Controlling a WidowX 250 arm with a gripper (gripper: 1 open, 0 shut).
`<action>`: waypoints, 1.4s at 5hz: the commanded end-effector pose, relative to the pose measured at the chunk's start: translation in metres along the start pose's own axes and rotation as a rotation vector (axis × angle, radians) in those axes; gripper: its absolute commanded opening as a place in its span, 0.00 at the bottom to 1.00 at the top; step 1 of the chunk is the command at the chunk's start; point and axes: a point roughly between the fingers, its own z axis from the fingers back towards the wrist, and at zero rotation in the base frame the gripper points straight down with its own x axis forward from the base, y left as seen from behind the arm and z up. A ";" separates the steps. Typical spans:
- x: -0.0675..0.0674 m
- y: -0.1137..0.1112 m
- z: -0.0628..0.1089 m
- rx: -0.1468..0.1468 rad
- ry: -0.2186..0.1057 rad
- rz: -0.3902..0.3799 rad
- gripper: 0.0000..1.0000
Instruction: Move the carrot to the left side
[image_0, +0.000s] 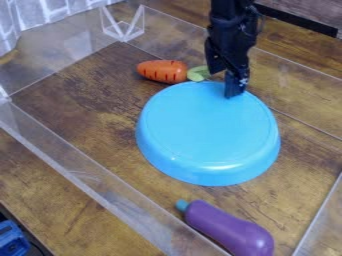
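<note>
The carrot (163, 71) is a small orange toy with dark stripes and a light green leafy end, lying on the wooden table just beyond the far left rim of the blue plate (207, 135). My black gripper (223, 80) hangs to the carrot's right, over the plate's far edge. Its fingers point down and stand open with nothing between them. No visible gap separates the gripper from the carrot's green end.
A purple eggplant toy (230, 229) lies near the front edge. Clear plastic walls (67, 150) run along the left and front of the wooden table. A clear stand (127, 22) sits at the back left.
</note>
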 end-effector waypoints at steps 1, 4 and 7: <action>-0.033 0.036 -0.012 -0.005 0.051 0.002 1.00; -0.036 0.029 -0.021 -0.022 0.036 -0.019 1.00; -0.038 0.017 -0.028 -0.049 0.011 -0.046 1.00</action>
